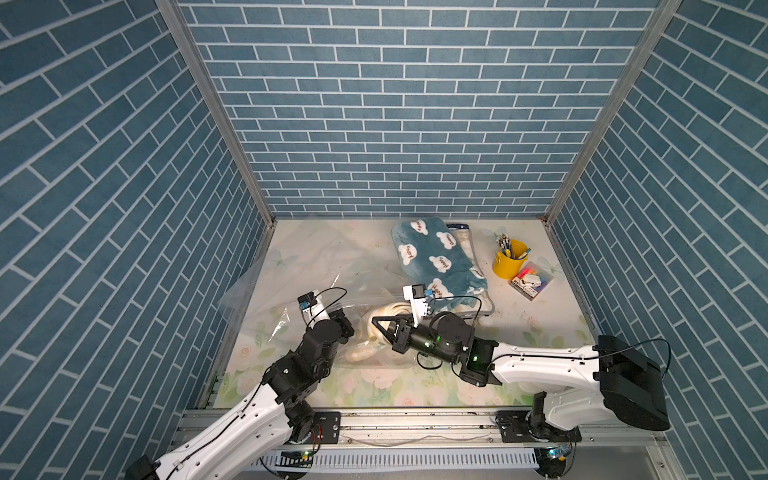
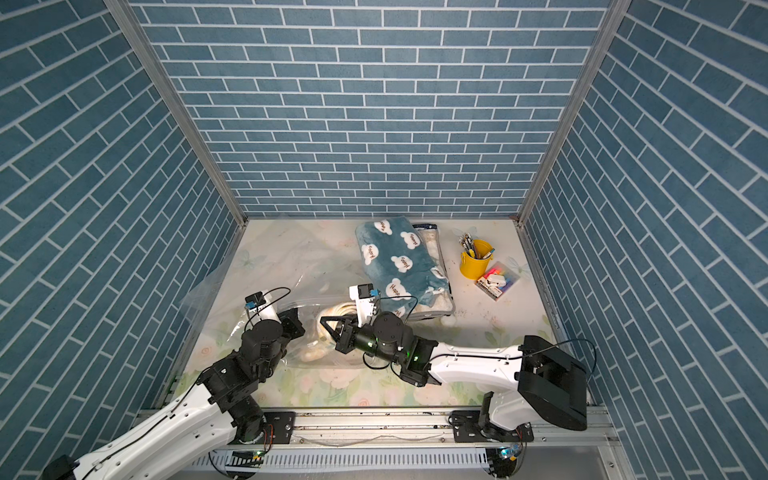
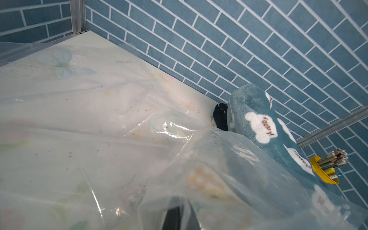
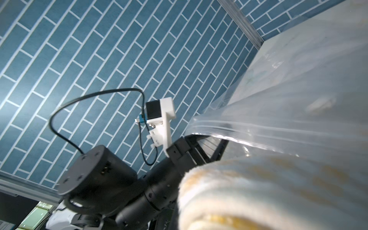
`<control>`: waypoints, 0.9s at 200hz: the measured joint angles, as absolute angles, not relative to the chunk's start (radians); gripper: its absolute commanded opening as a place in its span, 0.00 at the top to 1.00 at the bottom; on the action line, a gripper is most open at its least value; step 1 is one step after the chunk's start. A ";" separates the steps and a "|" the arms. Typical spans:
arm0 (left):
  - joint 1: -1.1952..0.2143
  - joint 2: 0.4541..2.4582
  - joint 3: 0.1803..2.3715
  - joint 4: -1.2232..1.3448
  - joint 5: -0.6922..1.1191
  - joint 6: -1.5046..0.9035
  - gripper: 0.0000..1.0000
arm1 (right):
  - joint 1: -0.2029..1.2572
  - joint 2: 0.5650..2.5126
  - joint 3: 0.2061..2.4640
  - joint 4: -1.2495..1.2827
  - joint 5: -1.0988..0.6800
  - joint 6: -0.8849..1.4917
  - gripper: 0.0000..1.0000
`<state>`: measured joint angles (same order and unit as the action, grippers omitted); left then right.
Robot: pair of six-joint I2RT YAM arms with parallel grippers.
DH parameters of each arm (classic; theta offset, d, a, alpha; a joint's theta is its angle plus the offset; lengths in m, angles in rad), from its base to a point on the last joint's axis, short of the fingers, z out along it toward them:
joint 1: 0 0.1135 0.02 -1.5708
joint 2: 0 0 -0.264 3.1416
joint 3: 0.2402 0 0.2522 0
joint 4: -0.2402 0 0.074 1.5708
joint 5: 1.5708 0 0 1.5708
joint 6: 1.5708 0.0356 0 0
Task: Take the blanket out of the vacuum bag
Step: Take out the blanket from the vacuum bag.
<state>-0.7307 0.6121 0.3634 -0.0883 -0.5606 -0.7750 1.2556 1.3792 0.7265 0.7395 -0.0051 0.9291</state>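
Observation:
The vacuum bag is a large sheet of clear crinkly plastic spread over the left and middle of the table. A cream blanket with yellow patches lies inside it near the front centre. My left gripper is shut on the bag's film at its ribbed zip edge; the right wrist view also shows that gripper there. My right gripper reaches in from the right, its fingers brought to a point at the blanket's rolled edge. In the right wrist view the blanket hides those jaws.
A blue cloud-print blanket rests on a clear zip case at the back right. Beside it stand a yellow cup of pencils and a small pack of coloured markers. Blue brick walls close in three sides.

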 measured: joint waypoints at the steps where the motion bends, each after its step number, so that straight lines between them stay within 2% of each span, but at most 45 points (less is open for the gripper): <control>1: -0.731 0.612 0.363 -0.088 -0.562 -0.776 1.00 | 1.256 1.378 0.728 0.739 -0.006 0.928 1.00; 81: -0.731 0.629 0.312 -0.081 -0.666 -0.842 1.00 | 1.232 1.242 0.831 0.626 -0.064 0.829 1.00; 128: -0.731 0.628 0.281 -0.094 -0.722 -0.900 1.00 | 1.114 1.232 0.994 0.554 -0.182 0.810 1.00; 180: -0.731 0.592 0.233 -0.125 -0.757 -0.965 1.00 | 0.942 1.291 1.283 0.432 -0.329 0.777 1.00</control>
